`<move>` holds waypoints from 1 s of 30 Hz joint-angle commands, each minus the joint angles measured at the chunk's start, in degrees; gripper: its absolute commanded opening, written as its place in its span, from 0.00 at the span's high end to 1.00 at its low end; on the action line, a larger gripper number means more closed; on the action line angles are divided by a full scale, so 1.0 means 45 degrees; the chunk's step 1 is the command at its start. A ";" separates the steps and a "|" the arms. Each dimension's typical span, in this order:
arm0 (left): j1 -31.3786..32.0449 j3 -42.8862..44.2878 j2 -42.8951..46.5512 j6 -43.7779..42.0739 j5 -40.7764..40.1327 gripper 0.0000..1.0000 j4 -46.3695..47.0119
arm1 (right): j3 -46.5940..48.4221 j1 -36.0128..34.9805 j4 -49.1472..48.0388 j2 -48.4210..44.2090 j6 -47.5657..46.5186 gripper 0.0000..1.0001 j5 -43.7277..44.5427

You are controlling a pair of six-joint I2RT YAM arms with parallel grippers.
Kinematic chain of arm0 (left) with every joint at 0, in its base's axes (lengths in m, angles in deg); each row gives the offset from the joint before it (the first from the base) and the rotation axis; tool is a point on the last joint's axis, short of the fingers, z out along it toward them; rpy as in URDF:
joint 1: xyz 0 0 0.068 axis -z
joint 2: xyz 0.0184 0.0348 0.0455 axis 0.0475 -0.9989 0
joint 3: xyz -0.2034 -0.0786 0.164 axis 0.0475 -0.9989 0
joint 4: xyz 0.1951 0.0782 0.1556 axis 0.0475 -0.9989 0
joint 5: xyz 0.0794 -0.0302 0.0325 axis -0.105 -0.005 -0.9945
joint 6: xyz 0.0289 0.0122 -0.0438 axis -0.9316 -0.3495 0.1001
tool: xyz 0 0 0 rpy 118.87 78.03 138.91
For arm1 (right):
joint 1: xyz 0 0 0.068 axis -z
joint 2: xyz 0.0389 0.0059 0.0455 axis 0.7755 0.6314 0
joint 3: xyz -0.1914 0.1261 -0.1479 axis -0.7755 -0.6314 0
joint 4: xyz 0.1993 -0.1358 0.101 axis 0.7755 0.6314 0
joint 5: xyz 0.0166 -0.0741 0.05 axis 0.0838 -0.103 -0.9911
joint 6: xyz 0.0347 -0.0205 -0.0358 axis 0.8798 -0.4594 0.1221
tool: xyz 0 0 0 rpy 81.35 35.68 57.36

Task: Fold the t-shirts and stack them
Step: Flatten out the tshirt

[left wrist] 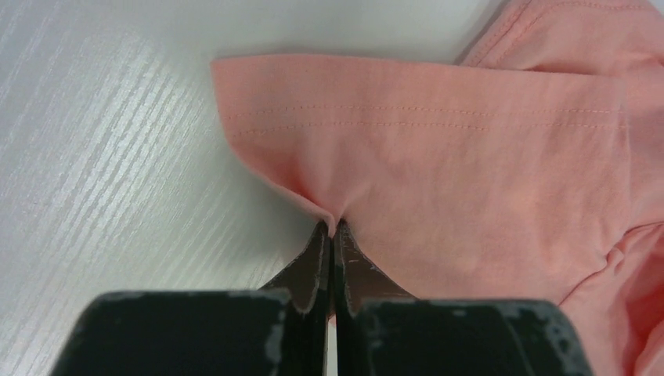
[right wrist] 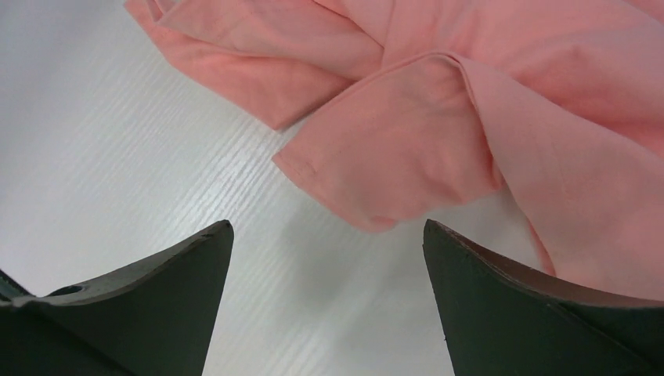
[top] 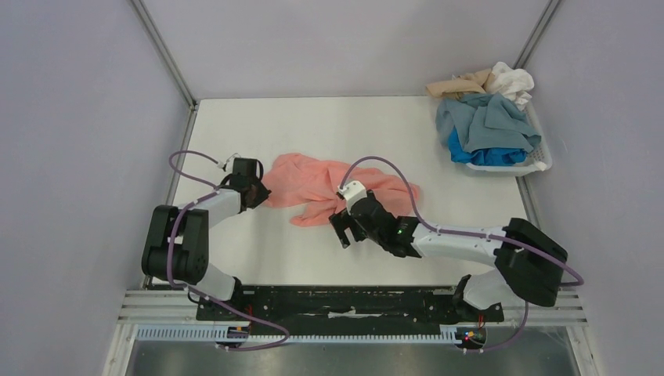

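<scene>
A salmon-pink t-shirt (top: 337,186) lies crumpled in the middle of the white table. My left gripper (top: 262,192) is at its left end. In the left wrist view the left gripper (left wrist: 333,227) is shut, pinching a small fold of the pink t-shirt (left wrist: 438,157) just below a stitched hem. My right gripper (top: 341,227) hovers at the shirt's near edge. In the right wrist view it (right wrist: 328,225) stands open over bare table, with a folded flap of the pink t-shirt (right wrist: 407,149) just beyond its fingertips, not touching.
A white plastic basket (top: 542,163) sits at the far right. It holds a grey-blue t-shirt (top: 489,121), a bright blue one (top: 485,155), a beige one (top: 458,84) and a white one (top: 514,81). Grey walls enclose the table on three sides.
</scene>
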 commanded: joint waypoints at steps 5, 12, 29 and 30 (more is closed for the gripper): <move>-0.0013 -0.1161 0.1054 0.0210 0.0630 0.98 0.0313 | 0.2429 -0.0564 0.0583 0.3137 0.0965 0.18 0.2242; -0.0025 -0.1390 0.1317 0.0235 0.0517 0.98 0.0354 | 0.3281 -0.0557 0.0578 0.4879 0.1400 0.26 0.1979; -0.0027 -0.1642 0.2596 0.0211 -0.0686 0.98 0.0010 | 0.0253 0.0559 0.0755 0.1875 0.2411 1.00 0.4581; -0.0027 -0.1589 0.2761 0.0192 -0.0684 0.98 -0.0004 | 0.0004 0.0714 0.0601 0.1336 0.2217 1.00 0.4705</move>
